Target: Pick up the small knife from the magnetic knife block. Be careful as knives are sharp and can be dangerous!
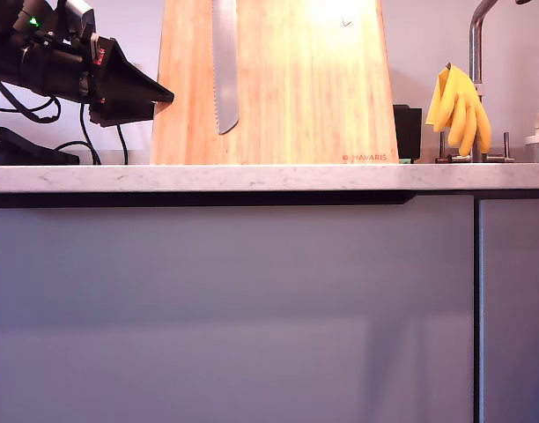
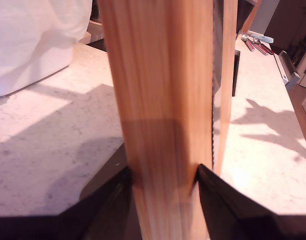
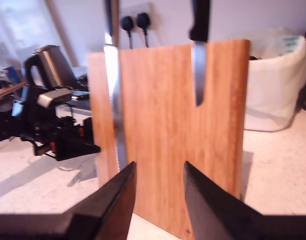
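The magnetic knife block point(image 1: 296, 97) is a tall bamboo slab standing on the counter. On its face hangs a long serrated blade point(image 1: 224, 70), and near the top only the tip of the small knife point(image 1: 345, 19) shows. The second wrist view shows the small knife point(image 3: 198, 75) whole, with a short blade under a black handle, beside the serrated blade point(image 3: 113, 100). My first gripper point(image 2: 163, 192) comes in from the exterior view's left and clasps the block's side edge point(image 2: 163, 100), one finger on each face. My second gripper point(image 3: 159, 200) is open, facing the block point(image 3: 163, 115) low down and apart from it.
A yellow rubber glove point(image 1: 459, 106) hangs by a tap point(image 1: 475, 35) at the exterior view's right. A white bag point(image 3: 273, 85) stands behind the block, with a kettle point(image 3: 48, 65) and wall plugs point(image 3: 135, 22) nearby. The counter's front edge point(image 1: 269, 178) runs below the block.
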{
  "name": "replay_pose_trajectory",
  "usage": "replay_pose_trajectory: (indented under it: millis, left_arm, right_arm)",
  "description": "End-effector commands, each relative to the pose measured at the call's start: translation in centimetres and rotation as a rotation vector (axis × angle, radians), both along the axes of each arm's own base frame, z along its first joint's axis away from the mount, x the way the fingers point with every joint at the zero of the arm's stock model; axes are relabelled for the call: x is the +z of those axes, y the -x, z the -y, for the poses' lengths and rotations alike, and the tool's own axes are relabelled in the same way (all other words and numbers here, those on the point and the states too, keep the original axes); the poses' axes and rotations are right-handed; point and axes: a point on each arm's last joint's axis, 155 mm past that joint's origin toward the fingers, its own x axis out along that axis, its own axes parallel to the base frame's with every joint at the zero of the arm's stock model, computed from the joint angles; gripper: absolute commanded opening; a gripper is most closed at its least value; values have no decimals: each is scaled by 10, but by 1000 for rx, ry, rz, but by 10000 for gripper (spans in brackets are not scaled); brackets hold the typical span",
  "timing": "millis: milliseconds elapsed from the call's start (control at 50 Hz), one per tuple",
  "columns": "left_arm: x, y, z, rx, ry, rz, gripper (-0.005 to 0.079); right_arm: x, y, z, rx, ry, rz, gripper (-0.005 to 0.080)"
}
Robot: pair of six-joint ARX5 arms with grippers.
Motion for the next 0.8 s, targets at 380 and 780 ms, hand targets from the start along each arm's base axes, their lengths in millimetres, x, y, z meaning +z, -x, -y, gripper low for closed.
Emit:
replay_pose_trajectory:
  millis: [380, 780]
  left_arm:
    - [-7, -2, 15, -23, -6, 10, 78]
    - [-7, -1, 17, -27, -6, 11, 52]
  right_arm:
    - [56, -15, -1, -23, -3, 118, 334]
    - [82, -32, -18, -24, 66, 215, 494]
